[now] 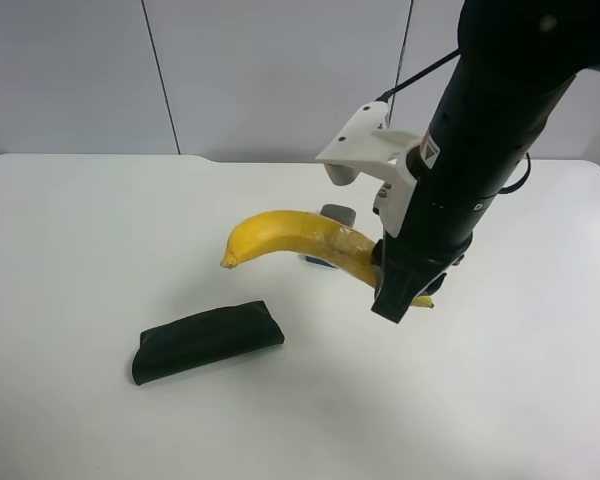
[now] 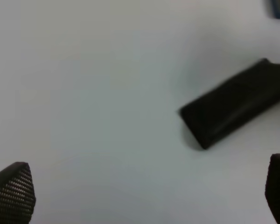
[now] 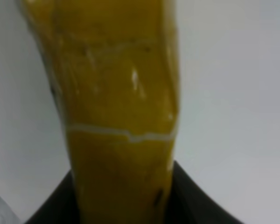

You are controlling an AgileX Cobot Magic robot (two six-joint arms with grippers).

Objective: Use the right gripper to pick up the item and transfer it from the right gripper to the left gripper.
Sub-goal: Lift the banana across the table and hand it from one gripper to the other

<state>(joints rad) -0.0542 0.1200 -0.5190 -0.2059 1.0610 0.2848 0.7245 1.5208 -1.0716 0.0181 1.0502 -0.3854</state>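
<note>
Yellow banana (image 1: 285,233), soft, bruisable, is gripped at four o'clock by right hand (image 1: 408,285); nine-o'clock end is offered to spread-wide left hand (image 2: 147,193).

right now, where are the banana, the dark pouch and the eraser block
banana (image 1: 290,232), exterior high view, on the yellow middle of its curve
dark pouch (image 1: 208,341), exterior high view, on the middle of its top face
eraser block (image 1: 338,214), exterior high view, on its grey end showing behind the banana
</note>
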